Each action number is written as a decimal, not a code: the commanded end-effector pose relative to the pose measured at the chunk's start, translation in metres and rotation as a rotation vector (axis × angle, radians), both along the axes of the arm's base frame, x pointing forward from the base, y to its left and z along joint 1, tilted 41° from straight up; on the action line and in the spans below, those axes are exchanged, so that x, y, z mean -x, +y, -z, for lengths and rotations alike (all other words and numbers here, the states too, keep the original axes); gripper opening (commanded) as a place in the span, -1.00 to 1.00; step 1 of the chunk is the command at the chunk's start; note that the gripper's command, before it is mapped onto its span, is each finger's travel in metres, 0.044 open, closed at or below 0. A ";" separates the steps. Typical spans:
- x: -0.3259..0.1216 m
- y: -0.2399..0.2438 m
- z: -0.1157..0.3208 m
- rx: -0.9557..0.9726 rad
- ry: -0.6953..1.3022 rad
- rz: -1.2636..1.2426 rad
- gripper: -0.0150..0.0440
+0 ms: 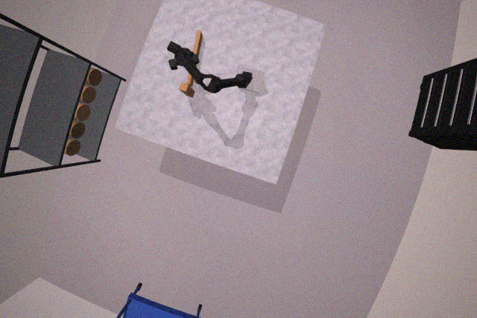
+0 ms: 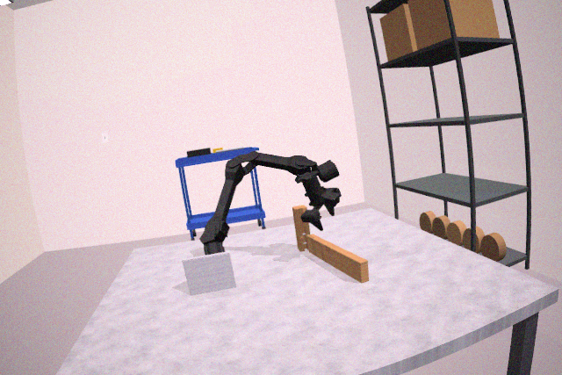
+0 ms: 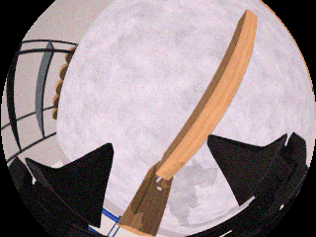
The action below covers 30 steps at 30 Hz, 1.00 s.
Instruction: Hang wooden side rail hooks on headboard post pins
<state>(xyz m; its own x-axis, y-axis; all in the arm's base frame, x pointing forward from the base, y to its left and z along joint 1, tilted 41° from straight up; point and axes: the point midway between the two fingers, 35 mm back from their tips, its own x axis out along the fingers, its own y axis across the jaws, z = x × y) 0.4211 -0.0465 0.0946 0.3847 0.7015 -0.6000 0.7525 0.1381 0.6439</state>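
Note:
The wooden side rail (image 1: 198, 39) (image 2: 338, 256) (image 3: 215, 106) stands on its narrow edge, its far end on the table. Its other end is close against the upright headboard post (image 1: 185, 87) (image 2: 299, 226) (image 3: 147, 202). Bits of bright metal show in the small gap between rail end and post in the wrist view; whether both hooks sit on the pins cannot be told. My gripper (image 1: 183, 61) (image 2: 327, 221) (image 3: 162, 145) is open and empty. It hangs above the rail near the post, fingers pointing down, with rail and post seen below and between the spread fingertips in the wrist view.
The pale table (image 1: 246, 145) (image 2: 272, 325) carries the arm's base and a grey panel (image 2: 209, 273) beside it. A dark shelf rack (image 1: 46, 103) (image 2: 458, 189) stands beyond the table, and a blue cart (image 2: 222, 216) stands apart from it.

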 end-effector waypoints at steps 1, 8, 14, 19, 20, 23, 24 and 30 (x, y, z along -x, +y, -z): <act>0.029 0.009 -0.019 0.015 0.619 0.176 1.00; 0.029 0.009 -0.019 0.015 0.619 0.176 1.00; 0.029 0.009 -0.019 0.015 0.619 0.176 1.00; 0.028 0.010 -0.018 0.015 0.619 0.176 1.00; 0.028 0.013 -0.015 0.014 0.619 0.176 1.00; 0.026 0.028 0.003 0.014 0.618 0.176 1.00; 0.026 0.031 0.006 0.013 0.618 0.176 1.00; 0.026 0.034 0.009 0.013 0.618 0.176 1.00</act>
